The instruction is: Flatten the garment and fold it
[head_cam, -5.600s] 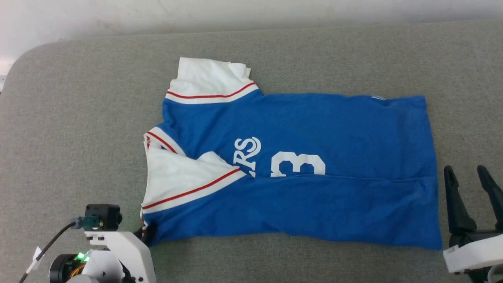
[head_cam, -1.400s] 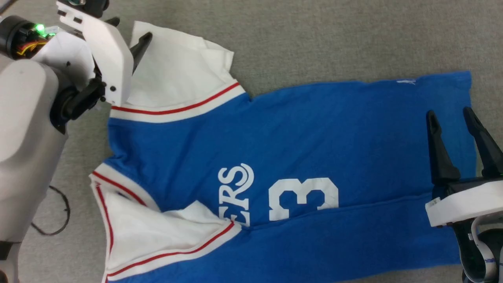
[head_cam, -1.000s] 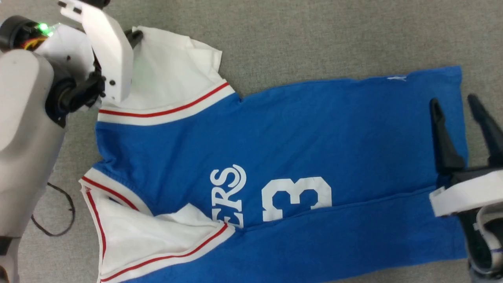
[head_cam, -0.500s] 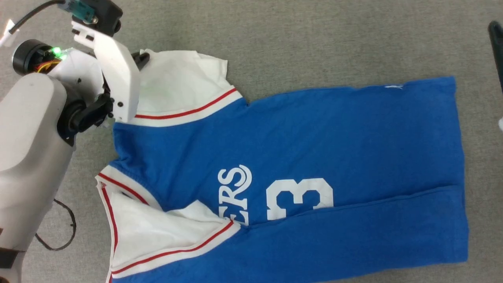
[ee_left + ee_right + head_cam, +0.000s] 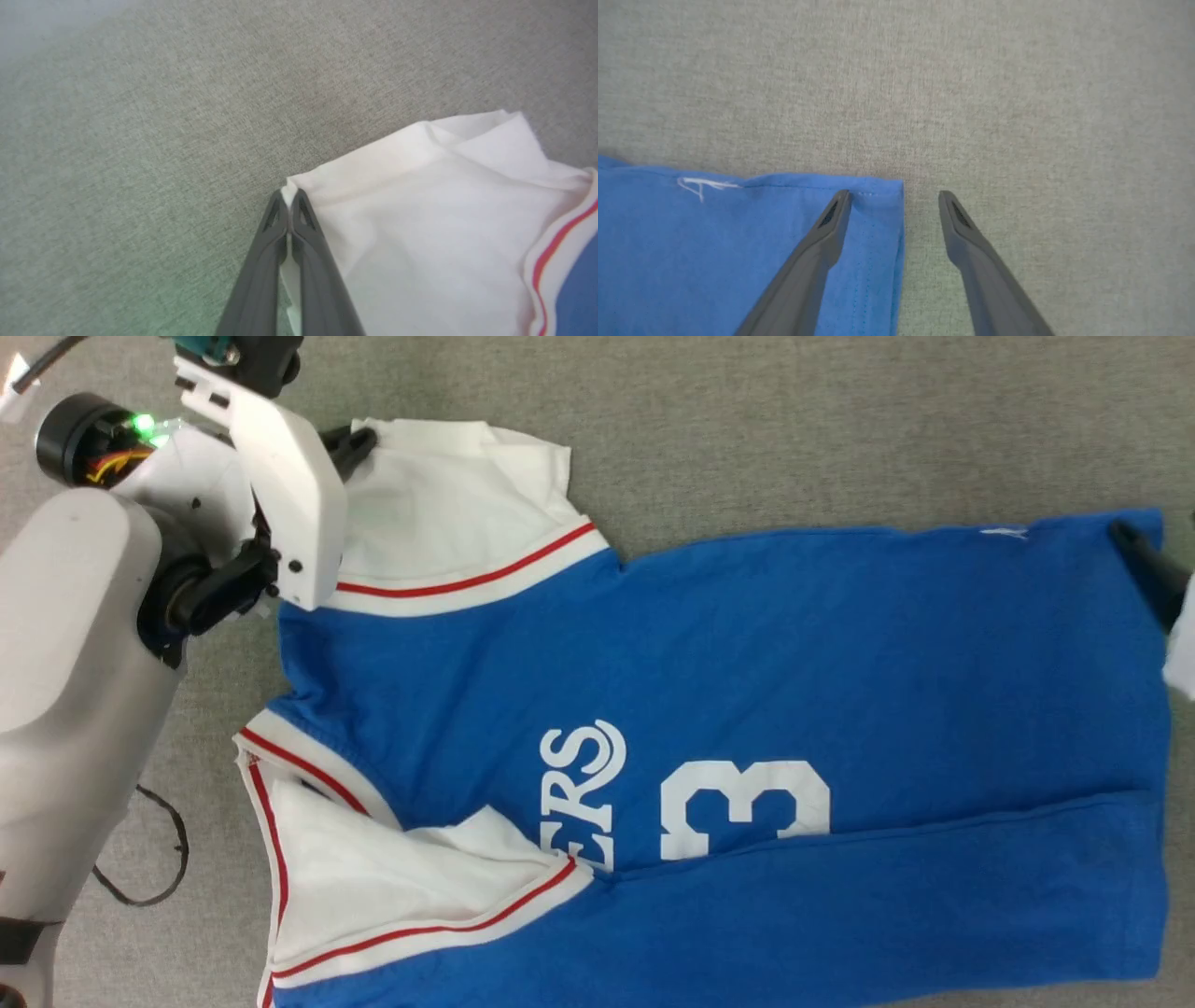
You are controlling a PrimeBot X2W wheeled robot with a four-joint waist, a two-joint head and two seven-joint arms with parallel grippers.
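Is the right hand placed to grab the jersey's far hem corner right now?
Probably yes: the right hand is open, its fingers straddling a hem corner of the garment, nothing between.

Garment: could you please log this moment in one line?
left claw: shut on garment sleeve corner | right claw: open over hem corner

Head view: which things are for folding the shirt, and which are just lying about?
For the job:
- blue shirt, spread on the grey surface
- left hand, shut on the corner of the white sleeve
- right hand, open at the shirt's hem corner

Just lying about:
- black cable, looped on the grey surface beside the shirt
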